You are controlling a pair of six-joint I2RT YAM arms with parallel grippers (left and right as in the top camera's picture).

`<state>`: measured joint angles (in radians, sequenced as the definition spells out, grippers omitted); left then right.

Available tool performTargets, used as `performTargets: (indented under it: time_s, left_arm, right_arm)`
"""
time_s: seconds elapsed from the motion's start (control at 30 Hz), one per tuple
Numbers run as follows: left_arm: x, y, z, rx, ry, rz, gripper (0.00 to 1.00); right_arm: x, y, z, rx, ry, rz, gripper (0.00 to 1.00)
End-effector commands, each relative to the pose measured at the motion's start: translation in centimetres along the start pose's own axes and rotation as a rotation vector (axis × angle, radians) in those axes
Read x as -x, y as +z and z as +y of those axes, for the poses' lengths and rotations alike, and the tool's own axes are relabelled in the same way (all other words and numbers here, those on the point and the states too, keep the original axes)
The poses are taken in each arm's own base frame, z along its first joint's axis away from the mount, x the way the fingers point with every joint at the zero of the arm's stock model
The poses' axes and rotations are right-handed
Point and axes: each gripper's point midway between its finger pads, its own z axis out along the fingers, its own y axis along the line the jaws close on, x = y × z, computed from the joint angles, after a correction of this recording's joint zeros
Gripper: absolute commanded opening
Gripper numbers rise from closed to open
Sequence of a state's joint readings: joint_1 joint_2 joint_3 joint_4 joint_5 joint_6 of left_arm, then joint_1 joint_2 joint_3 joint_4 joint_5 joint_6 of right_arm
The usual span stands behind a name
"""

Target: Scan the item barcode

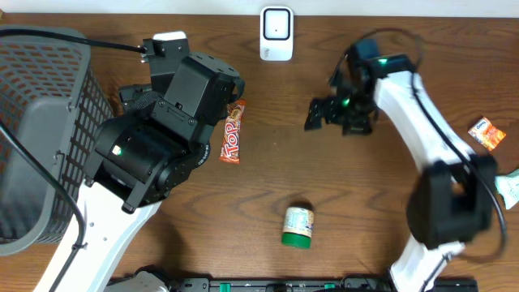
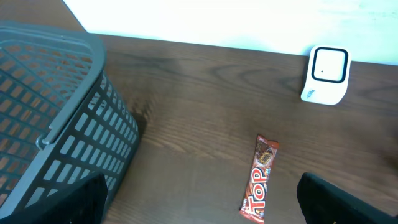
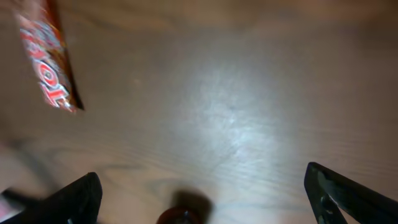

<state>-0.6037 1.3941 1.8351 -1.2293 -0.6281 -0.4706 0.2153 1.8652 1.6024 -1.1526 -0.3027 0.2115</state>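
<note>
Brown tabletop, overhead: Top chocolate bar lies flat just beside the left arm, well apart from the white scanner at the far edge; right gripper hangs over the wood to the right of them, spread and empty; green-and-white jar and grey basket lie off to the sides
Left wrist: left gripper spread wide, nothing between its fingers; bar just ahead, label up; scanner beyond it, upright; basket to one side
Right wrist: both fingers wide apart over bare wood; bar in one corner, blurred; no barcode visible
Step in hand, judged: reaching for the jar; nothing grasped yet
Doing it well: centre the jaws across the jar's narrow width; pinch lightly so the jar does not roll; as no barcode shows on top, it probably sits underneath, so turn that face squarely toward the scanner's window
</note>
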Motion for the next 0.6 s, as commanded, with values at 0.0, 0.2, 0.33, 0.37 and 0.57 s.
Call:
performTargets:
  time_s: [0.0,0.2,0.33,0.37,0.57]
  left_arm:
    - [0.4,-0.1,0.4,0.013,-0.001,-0.013,0.98]
    - [0.4,-0.1,0.4,0.013,-0.001,-0.013,0.98]
    - [0.4,-0.1,0.4,0.013,-0.001,-0.013,0.98]
    - [0.4,-0.1,0.4,0.013,-0.001,-0.013,0.98]
    - [0.4,-0.1,0.4,0.013,-0.001,-0.013,0.98]
  right_arm:
    - [0.7,-6.1,-0.2,-0.174,-0.117,-0.213,0.99]
    - [-4.3,-7.7,2.4,-0.323,-0.306,-0.339,0.99]
    - [-9.1,-4.1,3.6,-0.284,-0.259,-0.284,0.99]
    - [-10.2,-3.2,3.7,-0.282,-0.25,-0.265,0.99]
    - [-14.5,0.2,5.3,-0.277,-0.27,-0.186,0.94]
